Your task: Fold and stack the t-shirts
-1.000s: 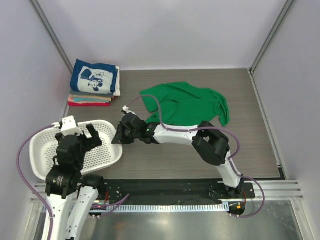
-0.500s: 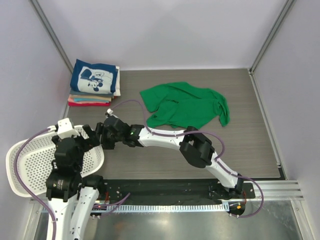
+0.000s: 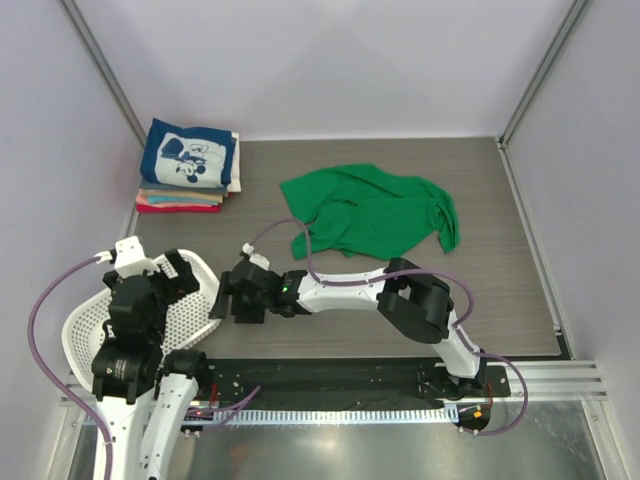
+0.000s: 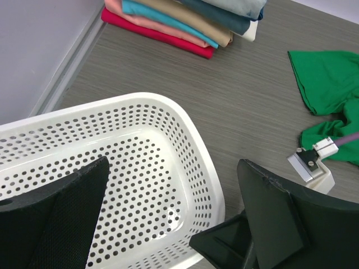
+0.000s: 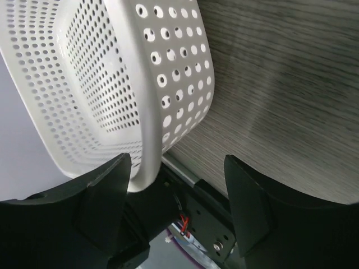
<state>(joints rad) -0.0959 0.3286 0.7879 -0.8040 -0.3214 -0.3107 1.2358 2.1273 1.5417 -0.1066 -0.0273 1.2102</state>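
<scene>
Evidently the green t-shirt (image 3: 370, 212) is lying crumpled on the table (image 3: 500, 290), looking soft, light and best pinched at a hem, while the left pincer (image 4: 168, 174) and right pincer (image 5: 176, 168) are gaping empty at the basket (image 3: 190, 305).

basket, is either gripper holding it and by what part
Neither holds it. The right gripper is open with the basket rim between its fingers, unclamped; the left gripper hangs open over it.
</scene>
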